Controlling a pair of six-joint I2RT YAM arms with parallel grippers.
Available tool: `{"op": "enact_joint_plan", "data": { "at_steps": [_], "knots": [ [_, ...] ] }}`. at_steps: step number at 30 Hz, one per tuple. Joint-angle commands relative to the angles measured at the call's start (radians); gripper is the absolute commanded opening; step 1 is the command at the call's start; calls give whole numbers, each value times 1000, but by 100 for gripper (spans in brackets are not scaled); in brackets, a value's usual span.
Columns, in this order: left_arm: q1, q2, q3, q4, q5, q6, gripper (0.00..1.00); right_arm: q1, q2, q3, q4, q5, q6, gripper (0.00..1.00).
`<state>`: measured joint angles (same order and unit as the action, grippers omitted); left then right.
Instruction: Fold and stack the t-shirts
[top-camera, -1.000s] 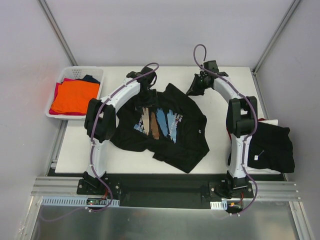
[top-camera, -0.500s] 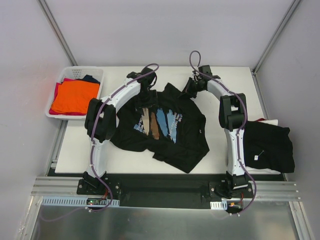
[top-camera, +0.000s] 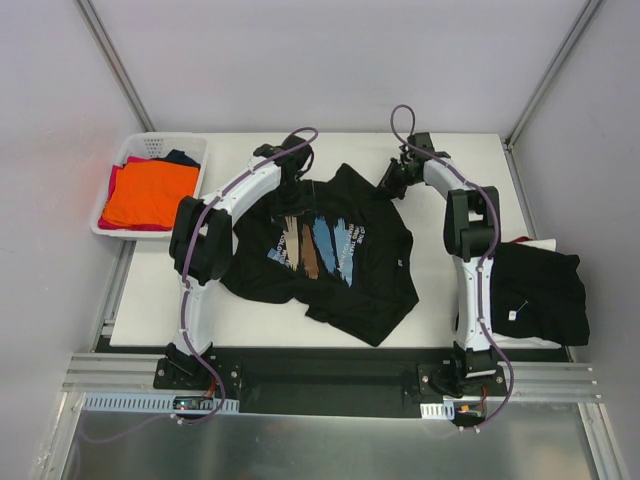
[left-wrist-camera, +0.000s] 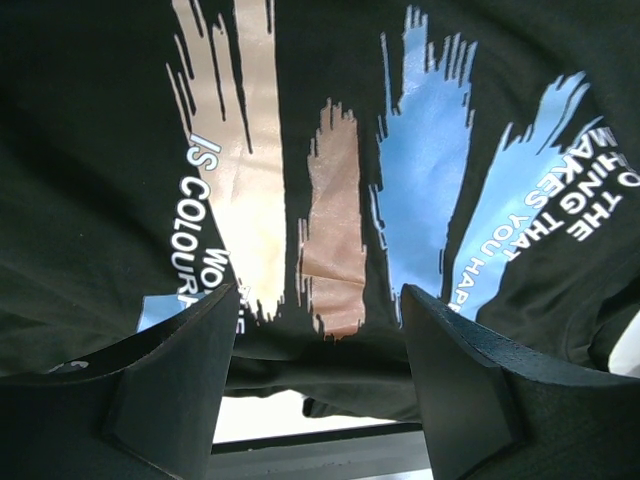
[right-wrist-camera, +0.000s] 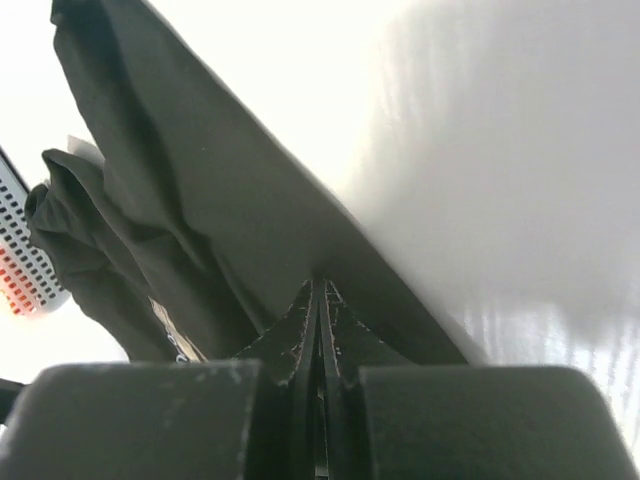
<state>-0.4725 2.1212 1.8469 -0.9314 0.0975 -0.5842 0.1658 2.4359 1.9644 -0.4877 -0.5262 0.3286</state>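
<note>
A black t-shirt (top-camera: 340, 270) with blue, tan and brown brush strokes and white text lies spread out, wrinkled, in the middle of the table. My left gripper (top-camera: 296, 186) hangs over its far left shoulder. It is open (left-wrist-camera: 320, 345) above the print (left-wrist-camera: 330, 150), with nothing between its fingers (left-wrist-camera: 170, 385). At the shirt's far right sleeve is my right gripper (top-camera: 390, 183). It is shut (right-wrist-camera: 320, 288), with its tips against the straight edge of the black cloth (right-wrist-camera: 200, 200). Whether cloth is caught between them I cannot tell.
A white lattice basket (top-camera: 140, 147) at the far left holds orange (top-camera: 150, 195), red and navy shirts. Folded black shirts (top-camera: 540, 290) lie on the table's right edge. White table (top-camera: 440, 270) shows round the spread shirt.
My right gripper swung a little left toward the shirt's collar, then came back right to the sleeve edge. The left arm and the shirt stayed as they were.
</note>
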Motion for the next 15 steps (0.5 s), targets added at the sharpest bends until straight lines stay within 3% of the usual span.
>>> {"op": "enact_joint_plan", "data": {
  "at_steps": [1,15],
  "knots": [
    [-11,-12,-21,-29,-1,-6,66,-15,-63,-50,-60,150,-19,1],
    [-11,19,9,-30,7,17,66,-92,-132,-78,-175,411,12,1]
  ]
}}
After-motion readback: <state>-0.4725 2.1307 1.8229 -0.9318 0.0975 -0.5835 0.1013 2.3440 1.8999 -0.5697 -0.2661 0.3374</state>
